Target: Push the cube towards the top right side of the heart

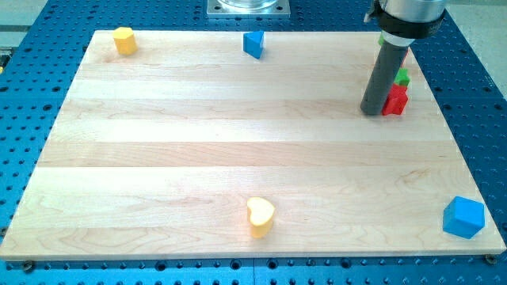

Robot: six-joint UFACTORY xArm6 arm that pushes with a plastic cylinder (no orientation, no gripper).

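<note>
Standing at the view's upper right, my tip [371, 112] is touching the table and a red block [395, 100] just beside it. Cube [463, 217] is lying bottom right, well apart from heart [261, 215]. Advising: approach cube's right face, pushing leftward and slightly up.

My tip [371, 112] rests on the bench [158, 158] at the view's right top, touching a block [395, 100] on its right. The cube [463, 217] lies below it; the heart [260, 215] far left-below.
</note>
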